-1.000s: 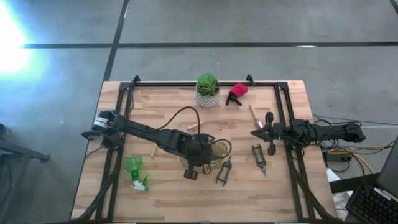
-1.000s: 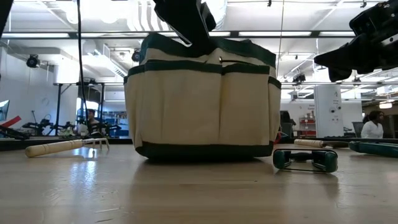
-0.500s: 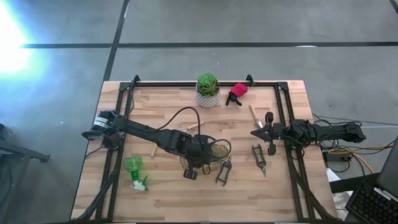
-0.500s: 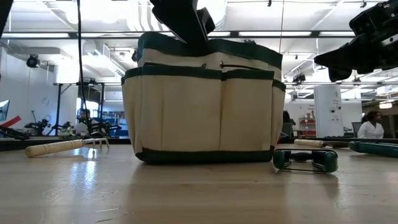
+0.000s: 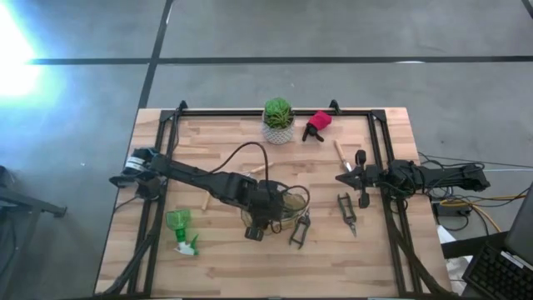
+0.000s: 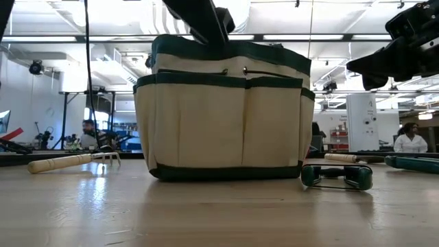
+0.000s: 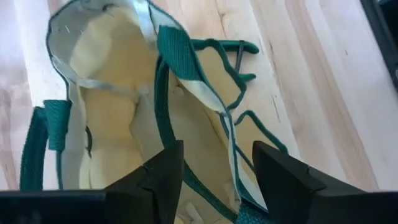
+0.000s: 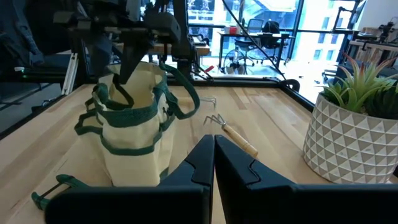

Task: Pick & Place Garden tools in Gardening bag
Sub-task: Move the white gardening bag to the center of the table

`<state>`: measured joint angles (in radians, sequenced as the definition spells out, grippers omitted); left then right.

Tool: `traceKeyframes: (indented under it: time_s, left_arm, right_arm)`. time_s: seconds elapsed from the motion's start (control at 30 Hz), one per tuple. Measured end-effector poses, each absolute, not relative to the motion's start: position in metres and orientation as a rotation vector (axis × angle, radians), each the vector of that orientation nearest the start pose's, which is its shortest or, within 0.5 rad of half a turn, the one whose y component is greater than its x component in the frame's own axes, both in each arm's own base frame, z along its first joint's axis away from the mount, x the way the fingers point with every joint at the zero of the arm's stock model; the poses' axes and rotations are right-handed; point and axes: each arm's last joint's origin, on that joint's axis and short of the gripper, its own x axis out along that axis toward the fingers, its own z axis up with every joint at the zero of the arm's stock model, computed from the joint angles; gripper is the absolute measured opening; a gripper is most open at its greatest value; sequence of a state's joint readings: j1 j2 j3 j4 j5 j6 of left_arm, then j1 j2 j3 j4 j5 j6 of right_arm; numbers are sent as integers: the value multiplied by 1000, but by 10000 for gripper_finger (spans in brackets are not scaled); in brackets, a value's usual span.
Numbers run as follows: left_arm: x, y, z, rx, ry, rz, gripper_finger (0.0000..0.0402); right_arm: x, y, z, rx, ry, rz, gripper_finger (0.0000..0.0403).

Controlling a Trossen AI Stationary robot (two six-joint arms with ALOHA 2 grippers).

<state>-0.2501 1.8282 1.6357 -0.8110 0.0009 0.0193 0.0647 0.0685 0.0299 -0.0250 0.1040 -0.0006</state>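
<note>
the left hand (image 7: 214, 177) is held spread over the gardening bag (image 6: 223, 113) rim, grasping nothing; the right hand (image 8: 214, 163) is kept clenched, empty, near the bench (image 5: 216, 267) edge.

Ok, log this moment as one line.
left gripper: open over bag mouth, holding nothing | right gripper: shut, empty, waiting at table's right | fork, pruners: on table

The high view looks straight down on the whole table (image 5: 216, 258) from well above. The low view sits at table-top level, close to the bag (image 6: 223, 113), facing the room behind. The left wrist view looks down into the bag's mouth at close range. The right wrist view faces across the table; it shares the bag and plant (image 8: 357, 127) with the high view.
</note>
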Motion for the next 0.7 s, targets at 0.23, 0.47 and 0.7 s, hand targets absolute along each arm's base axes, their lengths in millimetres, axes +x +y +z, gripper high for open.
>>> traceKeyframes:
  time_s: [0.23,0.47,0.7]
  left_arm:
    - [378,-97,306,147,985,-248,193]
    - [374,-85,310,204,1053,-168,193]
    - [374,-71,306,169,1090,-110,193]
  right_arm:
    - [100,3,166,-6,63,-39,8]
    - [100,3,166,-6,63,-39,8]
    - [100,3,166,-6,63,-39,8]
